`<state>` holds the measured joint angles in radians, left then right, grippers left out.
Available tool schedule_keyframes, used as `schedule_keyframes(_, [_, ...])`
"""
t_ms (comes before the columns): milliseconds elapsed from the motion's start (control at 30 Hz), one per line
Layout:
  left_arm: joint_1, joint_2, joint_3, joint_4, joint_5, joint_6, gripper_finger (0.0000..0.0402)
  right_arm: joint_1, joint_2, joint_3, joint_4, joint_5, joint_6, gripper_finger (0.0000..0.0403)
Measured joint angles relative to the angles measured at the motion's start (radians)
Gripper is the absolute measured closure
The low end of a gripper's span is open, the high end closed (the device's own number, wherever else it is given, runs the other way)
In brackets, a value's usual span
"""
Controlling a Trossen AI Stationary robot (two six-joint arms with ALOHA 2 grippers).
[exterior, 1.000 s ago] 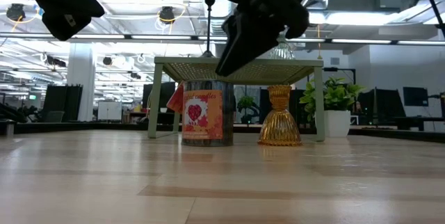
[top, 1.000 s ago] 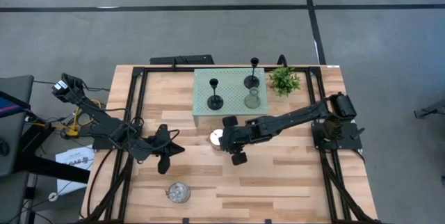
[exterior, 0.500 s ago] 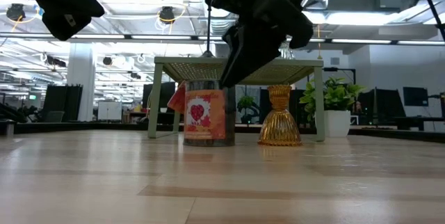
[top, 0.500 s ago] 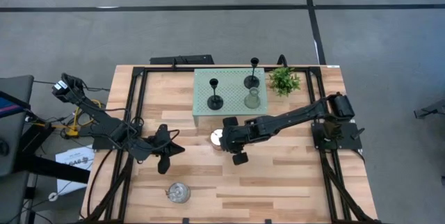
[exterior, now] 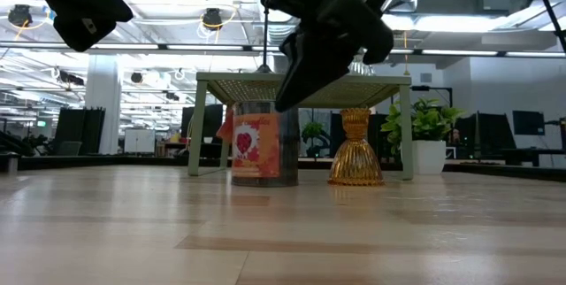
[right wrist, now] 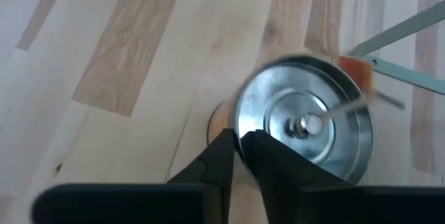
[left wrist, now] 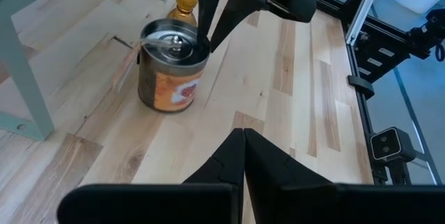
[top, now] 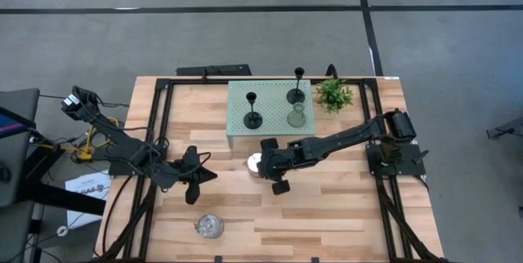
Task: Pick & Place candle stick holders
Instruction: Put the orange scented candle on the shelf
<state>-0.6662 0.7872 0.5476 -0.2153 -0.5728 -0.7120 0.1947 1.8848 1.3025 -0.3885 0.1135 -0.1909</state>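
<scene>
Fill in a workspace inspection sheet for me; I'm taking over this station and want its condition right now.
Surface: wooden table, bare planks, no spills seen.
Job's things: labelled silvery cup in front of the green stand; second silvery cup near the front edge; on the stand, black stemmed holders and clear glass holder; amber glass holder in front of it.
Clutter: potted plant beside the stand.
Hands: right hand closed on the labelled cup's rim; left hand shut, empty, waiting left of centre.
Cables: loose bundle off the left edge.
Surroundings: grey floor; nobody seen.
</scene>
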Motion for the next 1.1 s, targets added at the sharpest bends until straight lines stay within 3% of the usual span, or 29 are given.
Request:
schedule_keyframes(167, [0.000,0.000,0.000,0.000,0.000,0.000,0.0397,0.000,-0.001,0.000,0.000,0.000,0.002,0.0397])
schedule_keyframes(1100, [0.000,0.000,0.000,0.000,0.000,0.000,0.0394,0.009,-0.085,0.117,-0.112,0.051,-0.002,0.0403])
